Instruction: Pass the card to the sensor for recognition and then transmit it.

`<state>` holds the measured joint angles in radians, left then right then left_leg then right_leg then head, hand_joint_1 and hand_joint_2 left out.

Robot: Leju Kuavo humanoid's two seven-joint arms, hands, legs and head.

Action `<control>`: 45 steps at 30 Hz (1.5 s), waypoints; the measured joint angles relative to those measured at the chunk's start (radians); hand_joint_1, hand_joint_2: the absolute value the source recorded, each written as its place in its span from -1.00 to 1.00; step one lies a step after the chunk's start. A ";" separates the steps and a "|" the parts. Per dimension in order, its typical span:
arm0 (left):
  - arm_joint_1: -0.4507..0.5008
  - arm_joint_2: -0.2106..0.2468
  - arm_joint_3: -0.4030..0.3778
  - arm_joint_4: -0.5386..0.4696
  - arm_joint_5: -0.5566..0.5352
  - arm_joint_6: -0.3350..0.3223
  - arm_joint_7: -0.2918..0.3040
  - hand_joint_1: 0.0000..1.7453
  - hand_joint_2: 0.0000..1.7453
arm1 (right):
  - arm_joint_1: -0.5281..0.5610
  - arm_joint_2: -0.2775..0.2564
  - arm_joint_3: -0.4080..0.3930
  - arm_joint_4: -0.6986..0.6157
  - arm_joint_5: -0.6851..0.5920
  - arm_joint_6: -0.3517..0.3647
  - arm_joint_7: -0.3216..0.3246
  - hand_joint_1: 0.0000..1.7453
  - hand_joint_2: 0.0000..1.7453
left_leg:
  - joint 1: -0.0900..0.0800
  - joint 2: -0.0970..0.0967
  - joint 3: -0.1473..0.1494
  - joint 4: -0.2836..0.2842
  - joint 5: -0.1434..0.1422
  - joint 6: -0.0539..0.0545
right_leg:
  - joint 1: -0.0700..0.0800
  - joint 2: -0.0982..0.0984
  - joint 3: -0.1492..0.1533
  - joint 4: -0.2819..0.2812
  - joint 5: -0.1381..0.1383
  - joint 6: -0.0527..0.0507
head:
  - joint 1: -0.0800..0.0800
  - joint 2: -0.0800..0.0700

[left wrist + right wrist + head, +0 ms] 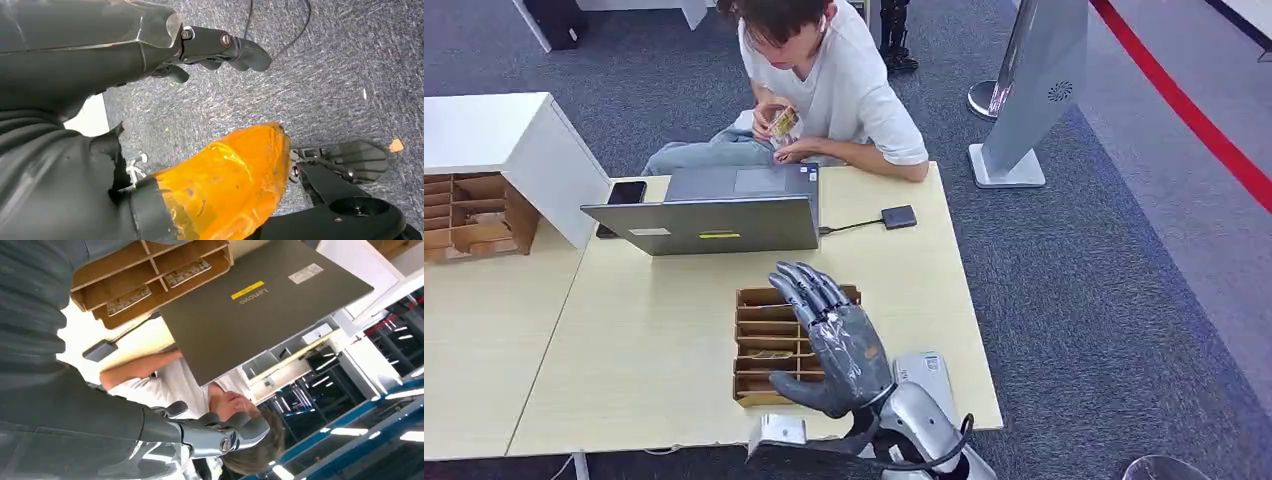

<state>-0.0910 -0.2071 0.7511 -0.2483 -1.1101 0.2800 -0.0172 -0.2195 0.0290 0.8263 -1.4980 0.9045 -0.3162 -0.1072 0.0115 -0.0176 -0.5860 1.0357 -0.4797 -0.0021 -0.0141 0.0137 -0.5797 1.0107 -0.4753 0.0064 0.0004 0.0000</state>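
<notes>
1. You've got the laptop (pixel 714 212) at the table's (pixel 644 340) far side, person (pixel 824 80) seated behind it.
2. Slotted tray (pixel 769 345) sits nearer you, right hand (pixel 829 340) above it (holding nothing).
3. Phone (pixel 622 198) lies left of the laptop.

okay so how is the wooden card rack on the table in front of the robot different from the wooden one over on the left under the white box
The small brown wooden slotted card rack lies on the light table, slots facing up, just behind the right hand, which is raised over it. The wooden compartment unit stands at the head view's left edge, its openings also facing up, beneath a white box, cut off by the frame. Both are brown, divided wood.
</notes>
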 joint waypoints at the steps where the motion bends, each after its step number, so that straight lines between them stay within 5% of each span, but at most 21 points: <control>1: 0.000 0.000 0.000 0.000 0.000 0.000 0.000 -1.00 -1.00 | 0.000 -0.001 0.001 0.001 0.008 0.008 0.004 -1.00 1.00 | 0.000 0.000 0.000 0.000 0.000 0.000 | 0.000 0.000 0.000 0.000 0.000 0.000 | 0.000 0.000; 36: 0.000 0.000 -0.008 0.000 -0.008 -0.011 0.012 -1.00 -1.00 | 0.000 -0.018 0.023 0.153 0.132 0.055 0.096 -1.00 1.00 | 0.000 0.000 0.000 0.000 0.000 0.000 | 0.000 0.000 0.000 0.000 0.000 0.000 | 0.000 0.000; 45: 0.000 0.000 -0.008 0.000 -0.010 -0.013 0.015 -1.00 -1.00 | 0.000 -0.018 0.015 0.157 0.150 0.056 0.109 -0.76 1.00 | 0.000 0.000 0.000 0.000 0.000 0.000 | 0.000 0.000 0.000 0.000 0.000 0.000 | 0.000 0.000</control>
<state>-0.0910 -0.2071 0.7427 -0.2483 -1.1204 0.2674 -0.0023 -0.2194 0.0111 0.8408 -1.3413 1.0544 -0.2598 0.0023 0.0116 -0.0176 -0.5860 1.0358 -0.4797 -0.0021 -0.0141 0.0137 -0.5798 1.0106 -0.4753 0.0064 0.0004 0.0000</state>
